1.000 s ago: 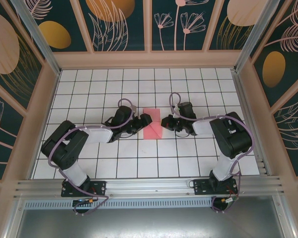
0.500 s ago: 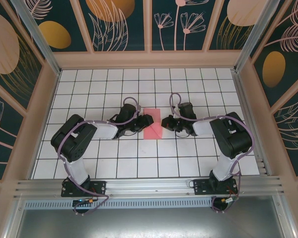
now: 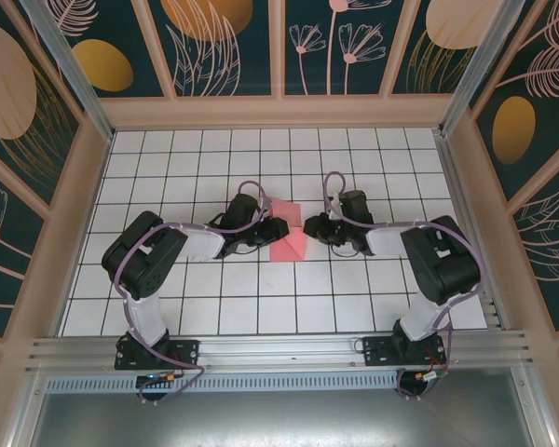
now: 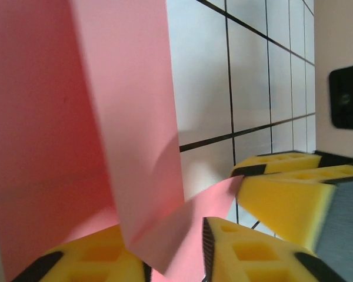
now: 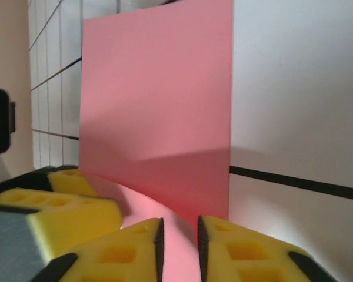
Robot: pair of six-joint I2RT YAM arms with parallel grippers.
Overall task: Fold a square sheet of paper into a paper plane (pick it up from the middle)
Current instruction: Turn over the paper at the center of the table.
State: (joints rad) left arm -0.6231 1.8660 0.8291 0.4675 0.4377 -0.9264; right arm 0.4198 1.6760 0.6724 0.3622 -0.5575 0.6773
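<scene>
Watching up close: left gripper (image 4: 172, 236) and right gripper (image 5: 179, 228) both sit nearly closed around the square sheet of paper (image 3: 287, 240), can't tell if truly pinching. It's partly lifted mid-surface (image 3: 261, 312); uneven pulling could slip it or skew the crease.

text: none legible | labels/brands: none | numbers/signs: none | square sheet of paper (image 5: 165, 106): plain, unprinted
</scene>
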